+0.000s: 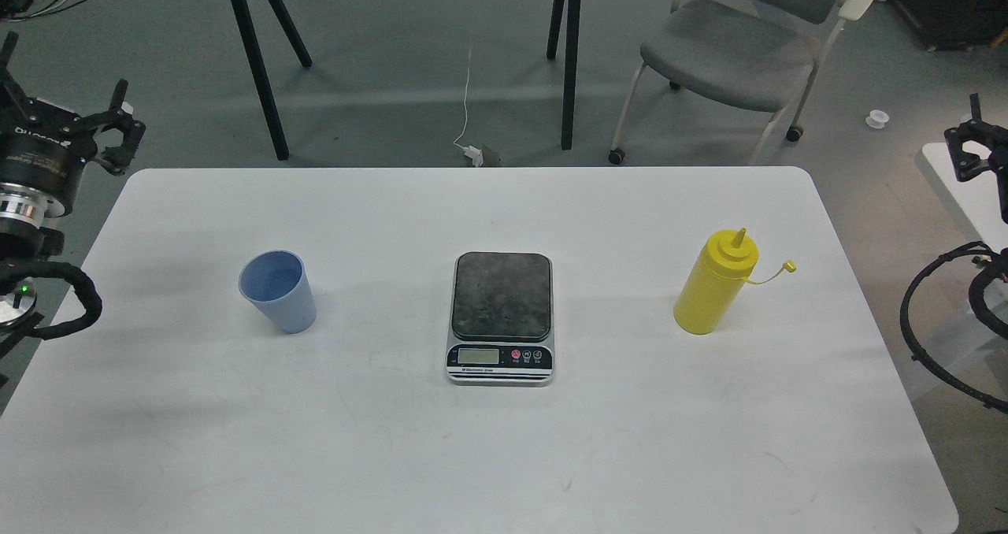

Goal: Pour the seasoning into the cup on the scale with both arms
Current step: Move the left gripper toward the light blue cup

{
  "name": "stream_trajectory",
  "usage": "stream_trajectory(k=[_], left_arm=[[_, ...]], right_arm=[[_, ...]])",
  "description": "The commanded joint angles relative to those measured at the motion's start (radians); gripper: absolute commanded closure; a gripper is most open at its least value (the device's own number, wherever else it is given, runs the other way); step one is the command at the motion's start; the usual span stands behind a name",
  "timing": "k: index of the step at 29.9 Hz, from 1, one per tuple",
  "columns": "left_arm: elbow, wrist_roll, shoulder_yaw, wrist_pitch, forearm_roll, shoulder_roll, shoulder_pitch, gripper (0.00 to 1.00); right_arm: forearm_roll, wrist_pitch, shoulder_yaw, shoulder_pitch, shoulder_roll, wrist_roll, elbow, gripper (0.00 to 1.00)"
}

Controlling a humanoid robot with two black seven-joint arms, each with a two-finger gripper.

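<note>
Grey flooring is stretching behind a white table (472,455), with a grey chair (728,53) and the black legs of another table (260,69) standing beyond its far edge. On the table, the scale (502,317) is sitting at the centre, its dark platform bare and its display facing the near edge. The cup (277,291) is standing upright well to the left of the scale, open and apart from it. The seasoning (714,283) is standing upright well to the right, its small cap hanging off to the side on its tether. The left gripper (94,128) is hovering off the table's left edge, its fingers spread and holding nothing. The right gripper (976,144) is showing only partly at the right edge; I cannot tell how its fingers are set.
</note>
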Motion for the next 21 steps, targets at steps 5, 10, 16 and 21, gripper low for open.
stream_trajectory(k=[5, 10, 16, 21], left_arm=[[-0.012, -0.029, 0.005, 0.019, 0.002, 0.000, -0.001, 0.00], [-0.023, -0.016, 0.024, 0.020, 0.122, 0.025, -0.006, 0.00], [-0.161, -0.014, 0.025, 0.078, 0.665, 0.125, -0.018, 0.01], [-0.190, -0.016, 0.023, 0.151, 1.125, 0.134, -0.041, 0.01]], right_arm=[[0.000, 0.000, 0.006, -0.014, 0.001, 0.000, 0.003, 0.00], [0.000, 0.000, 0.006, -0.020, -0.006, 0.000, 0.001, 0.00], [0.000, 0.000, 0.006, -0.033, -0.009, 0.000, 0.003, 0.00], [0.000, 0.000, 0.006, -0.039, -0.010, 0.000, 0.003, 0.00]])
